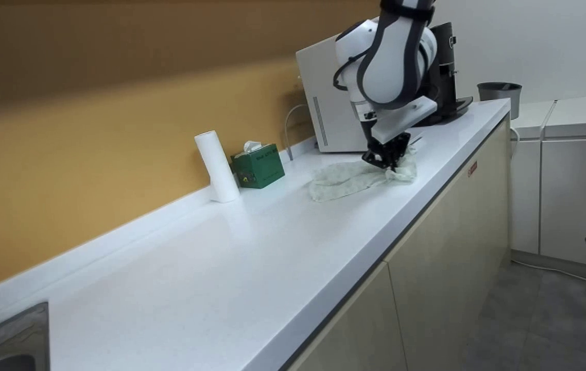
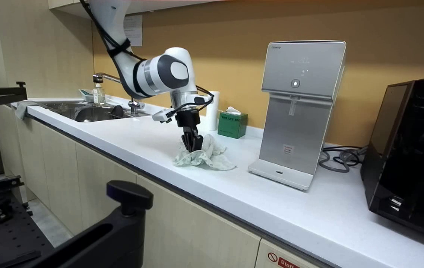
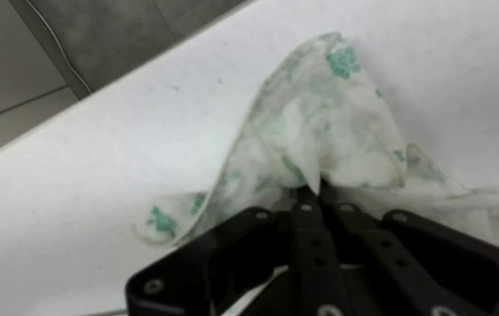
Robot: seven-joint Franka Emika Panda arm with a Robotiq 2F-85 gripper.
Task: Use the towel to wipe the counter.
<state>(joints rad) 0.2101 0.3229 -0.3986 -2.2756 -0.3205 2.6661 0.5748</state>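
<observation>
I'm treating the long counter (image 1: 169, 288) as my surface to wipe. Near the silver water dispenser (image 2: 301, 128), the towel (image 2: 210, 158) is lying on it, crumpled but spreading outward, presumably so more cloth is making contact. From above, my gripper (image 3: 316, 195) is clenching the towel, likely for dragging it along; a small fold (image 3: 310, 164) is poking out of the grip.

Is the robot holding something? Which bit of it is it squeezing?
Yes, the towel: the fingers pinch a bunched-up fold of it. I can't tell whether that's near its middle or an edge.
</observation>
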